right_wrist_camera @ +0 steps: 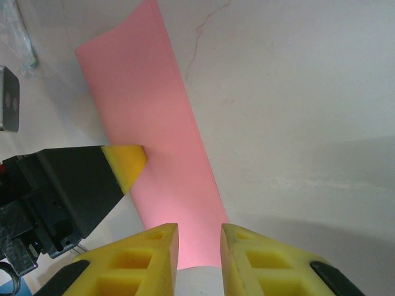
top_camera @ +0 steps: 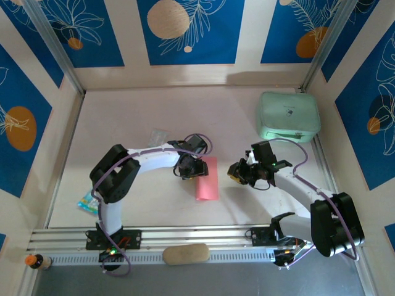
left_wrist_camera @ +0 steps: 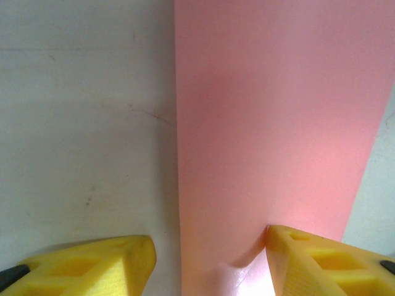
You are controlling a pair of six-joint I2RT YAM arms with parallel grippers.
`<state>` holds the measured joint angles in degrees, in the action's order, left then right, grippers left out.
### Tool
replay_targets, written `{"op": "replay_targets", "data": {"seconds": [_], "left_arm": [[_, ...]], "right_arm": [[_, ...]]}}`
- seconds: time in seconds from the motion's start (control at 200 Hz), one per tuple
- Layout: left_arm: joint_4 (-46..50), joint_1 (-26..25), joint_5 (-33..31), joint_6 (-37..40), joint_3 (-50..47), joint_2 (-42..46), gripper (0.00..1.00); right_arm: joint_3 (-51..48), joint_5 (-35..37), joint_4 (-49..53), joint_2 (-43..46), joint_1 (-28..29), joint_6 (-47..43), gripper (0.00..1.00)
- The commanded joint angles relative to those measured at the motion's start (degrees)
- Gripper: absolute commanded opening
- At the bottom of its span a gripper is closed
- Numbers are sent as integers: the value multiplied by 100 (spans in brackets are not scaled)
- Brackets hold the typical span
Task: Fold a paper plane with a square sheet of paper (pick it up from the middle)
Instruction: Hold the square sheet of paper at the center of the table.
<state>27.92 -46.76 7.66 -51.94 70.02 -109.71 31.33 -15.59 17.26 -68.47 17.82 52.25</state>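
Square sheet of paper (top_camera: pixel 207 179) is folded into a narrow strip, flat on bench (top_camera: pixel 123 117), near-left of mint-green case (top_camera: pixel 288 116). Left claw (left_wrist_camera: pixel 210 246) is open, straddling the strip edge away from the case. Right claw (right_wrist_camera: pixel 199 237), case-side of the strip, is narrowly parted and empty. Step looks like creasing the centre fold; next move likely needs a nose corner pinched.

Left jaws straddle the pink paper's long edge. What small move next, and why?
Probably close the left gripper on the edge of the pink paper: its jaws stand open, one finger on the paper, the other over bare table, while the right gripper sits clear.
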Motion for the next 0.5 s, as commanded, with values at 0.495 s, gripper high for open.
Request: {"op": "replay_targets", "data": {"seconds": [0.495], "left_arm": [[101,36,-644,390,3,-718,57]], "right_arm": [[-13,-148,15,-143,15,-110,25]]}}
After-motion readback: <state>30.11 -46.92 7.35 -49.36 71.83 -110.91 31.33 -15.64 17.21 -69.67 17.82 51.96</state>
